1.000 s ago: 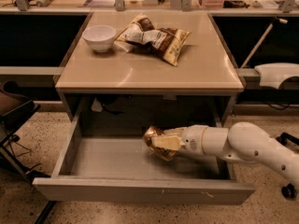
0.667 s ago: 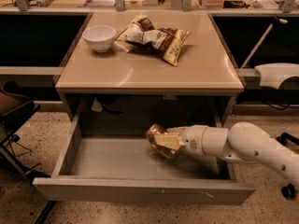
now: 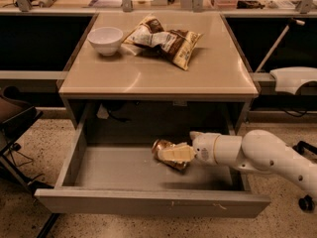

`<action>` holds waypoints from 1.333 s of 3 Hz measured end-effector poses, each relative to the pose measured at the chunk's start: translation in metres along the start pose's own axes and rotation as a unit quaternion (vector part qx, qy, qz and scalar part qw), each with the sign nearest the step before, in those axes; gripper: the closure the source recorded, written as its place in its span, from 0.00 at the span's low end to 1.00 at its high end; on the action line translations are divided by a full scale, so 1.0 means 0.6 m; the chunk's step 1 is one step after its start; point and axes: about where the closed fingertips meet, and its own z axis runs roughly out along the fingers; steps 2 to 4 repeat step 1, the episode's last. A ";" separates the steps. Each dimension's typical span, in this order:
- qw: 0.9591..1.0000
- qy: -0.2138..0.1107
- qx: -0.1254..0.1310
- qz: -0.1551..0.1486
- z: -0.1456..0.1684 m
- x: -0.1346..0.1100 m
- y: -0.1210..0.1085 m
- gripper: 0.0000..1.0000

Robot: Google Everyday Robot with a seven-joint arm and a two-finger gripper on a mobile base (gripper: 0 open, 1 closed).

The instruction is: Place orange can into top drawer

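Observation:
The orange can [image 3: 164, 149], a small dented gold-orange metal can, lies tilted on its side inside the open top drawer [image 3: 119, 170], right of its middle and close to the grey floor. My gripper [image 3: 174, 155] reaches in from the right on the white arm [image 3: 257, 155], and its pale fingers [image 3: 177, 154] are wide open just right of the can. The drawer is pulled far out under the beige table [image 3: 158, 73], with its plain front panel [image 3: 148, 202] nearest the camera.
On the table top stand a white bowl [image 3: 105, 39] at the back left and a brown-and-white snack bag [image 3: 166, 39] beside it. A dark chair [image 3: 15, 128] is at the left. A white object [image 3: 294, 78] rests on the right ledge.
The gripper has opened and let go of the can, which now lies on the floor of the drawer. The drawer, bowl and bag have not moved.

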 end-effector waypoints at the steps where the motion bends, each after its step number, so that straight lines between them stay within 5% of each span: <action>1: 1.000 0.000 0.000 0.000 0.000 0.000 0.000 0.00; 4: 1.000 0.000 0.000 0.000 0.000 0.000 0.000 0.00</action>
